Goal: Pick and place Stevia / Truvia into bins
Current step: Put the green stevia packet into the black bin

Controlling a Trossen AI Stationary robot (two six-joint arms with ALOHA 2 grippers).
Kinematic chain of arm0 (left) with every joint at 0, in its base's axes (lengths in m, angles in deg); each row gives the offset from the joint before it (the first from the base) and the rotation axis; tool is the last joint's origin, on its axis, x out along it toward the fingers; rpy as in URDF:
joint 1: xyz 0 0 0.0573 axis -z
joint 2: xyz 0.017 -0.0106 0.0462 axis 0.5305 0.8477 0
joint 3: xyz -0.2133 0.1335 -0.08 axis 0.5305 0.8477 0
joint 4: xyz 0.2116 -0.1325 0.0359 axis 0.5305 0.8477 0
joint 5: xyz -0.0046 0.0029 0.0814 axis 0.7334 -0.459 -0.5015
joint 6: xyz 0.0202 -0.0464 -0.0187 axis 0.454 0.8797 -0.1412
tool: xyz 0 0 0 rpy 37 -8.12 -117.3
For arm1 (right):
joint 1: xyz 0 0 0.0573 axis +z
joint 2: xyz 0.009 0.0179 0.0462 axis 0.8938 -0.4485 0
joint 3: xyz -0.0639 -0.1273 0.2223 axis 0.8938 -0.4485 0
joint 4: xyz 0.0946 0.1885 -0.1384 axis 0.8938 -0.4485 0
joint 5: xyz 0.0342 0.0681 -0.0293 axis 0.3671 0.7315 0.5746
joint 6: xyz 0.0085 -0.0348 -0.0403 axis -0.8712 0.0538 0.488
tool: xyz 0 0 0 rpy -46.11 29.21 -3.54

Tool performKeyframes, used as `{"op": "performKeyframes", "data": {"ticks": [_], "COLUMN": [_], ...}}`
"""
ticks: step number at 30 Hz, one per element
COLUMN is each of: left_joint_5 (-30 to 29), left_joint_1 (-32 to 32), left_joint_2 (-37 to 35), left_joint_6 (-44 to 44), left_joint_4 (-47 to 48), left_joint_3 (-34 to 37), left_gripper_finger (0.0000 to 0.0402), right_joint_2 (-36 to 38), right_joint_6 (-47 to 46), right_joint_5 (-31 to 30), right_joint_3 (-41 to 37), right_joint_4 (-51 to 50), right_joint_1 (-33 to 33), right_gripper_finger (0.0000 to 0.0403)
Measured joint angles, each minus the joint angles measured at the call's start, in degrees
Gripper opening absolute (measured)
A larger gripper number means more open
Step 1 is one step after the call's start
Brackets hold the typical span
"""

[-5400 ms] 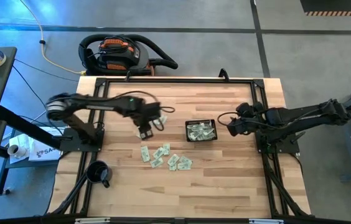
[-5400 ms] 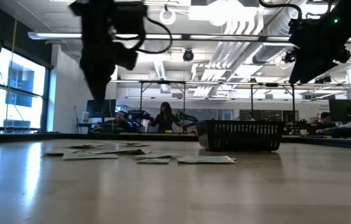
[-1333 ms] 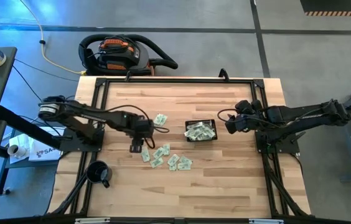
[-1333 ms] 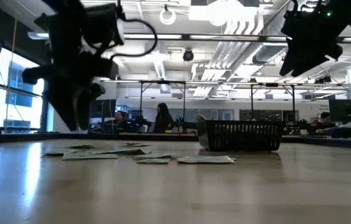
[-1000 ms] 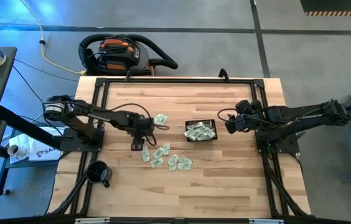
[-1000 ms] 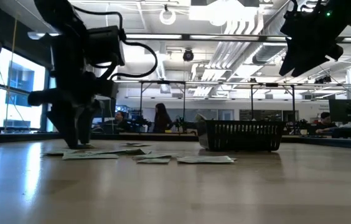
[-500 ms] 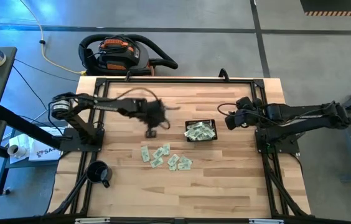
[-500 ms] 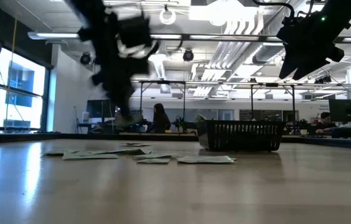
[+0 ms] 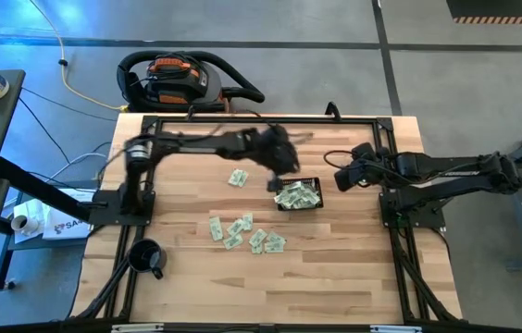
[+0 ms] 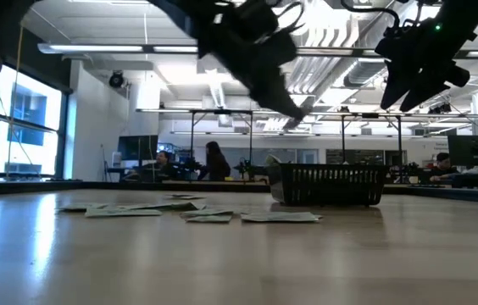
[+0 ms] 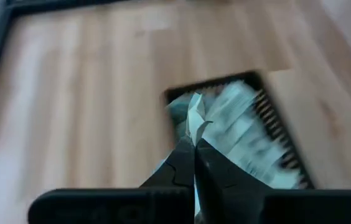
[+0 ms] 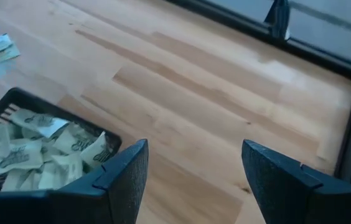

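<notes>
Having pinched a sachet [image 11: 193,118] off the table, our left gripper [image 11: 194,148] now carries it toward the basket [image 9: 299,195].

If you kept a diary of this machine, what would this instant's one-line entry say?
left gripper: shut on sachet, near basket | right gripper: open, waiting beside basket | loose sachets: on table

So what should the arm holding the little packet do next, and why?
Probably carry on until it is over the black basket, then open. The left gripper pinches a sachet near the basket, which already holds sachets.
</notes>
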Motion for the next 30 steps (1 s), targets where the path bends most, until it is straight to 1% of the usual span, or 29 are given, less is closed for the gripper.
{"op": "performKeyframes", "data": {"ticks": [2, 5, 7, 9, 11, 14, 16, 18, 22, 24, 25, 28, 30], "left_joint_5": [0.02, -0.36, -1.95, -2.87, -4.87, -10.44, -12.88, -13.99, -14.63, -15.61, -16.04, -18.36, -19.26], "left_joint_1": [2.10, 4.53, 5.20, 5.32, 5.73, 6.53, 6.94, 6.95, 6.38, 5.74, 5.28, 2.91, 1.07], "left_joint_2": [3.75, 9.16, 12.51, 15.03, 16.66, 16.31, 15.26, 14.55, 13.77, 13.77, 13.65, 13.50, 13.66], "left_joint_6": [-0.88, -0.80, 0.82, 3.39, 5.28, 6.91, 6.55, 6.40, 6.45, 6.81, 7.72, 12.46, 16.03], "left_joint_4": [1.78, 3.61, 3.71, 4.77, 5.25, 8.53, 13.77, 19.52, 34.69, 45.19, 48.99, 57.73, 60.09], "left_joint_3": [-4.42, -9.13, -10.97, -11.89, -12.74, -15.01, -17.80, -21.63, -30.26, -34.28, -35.22, -34.51, -32.31], "left_gripper_finger": [0.0032, 0.0028, 0.0037, 0.0060, 0.0094, 0.0151, 0.0188, 0.0221, 0.0264, 0.0274, 0.0275, 0.0268, 0.0255], "right_joint_2": [-0.02, -0.02, -0.02, -0.02, -0.02, -0.02, -0.02, 0.00, 0.00, 0.00, 0.00, -0.01, 0.00], "right_joint_6": [-0.29, -0.32, -0.32, -0.32, -0.33, -0.30, 0.18, 1.08, 2.40, 2.96, 3.42, 4.19, 4.21], "right_joint_5": [1.18, 1.38, 0.94, 0.09, -0.18, -0.20, -0.33, -0.86, -2.31, -2.44, -2.44, -2.42, -2.46], "right_joint_3": [0.00, 0.00, 0.00, 0.00, 0.00, 0.00, 0.00, 0.00, 0.02, 0.02, 0.02, 0.02, 0.02], "right_joint_4": [-0.10, -0.11, -0.11, -0.03, -0.10, -0.12, -0.12, -0.09, -0.11, -0.25, -0.35, -0.51, -0.55], "right_joint_1": [0.02, 0.02, 0.04, 0.04, 0.04, 0.04, 0.04, 0.04, 0.02, 0.02, 0.02, 0.02, 0.02], "right_gripper_finger": [0.0249, 0.0249, 0.0249, 0.0249, 0.0249, 0.0249, 0.0249, 0.0249, 0.0249, 0.0249, 0.0249, 0.0249, 0.0249]}}
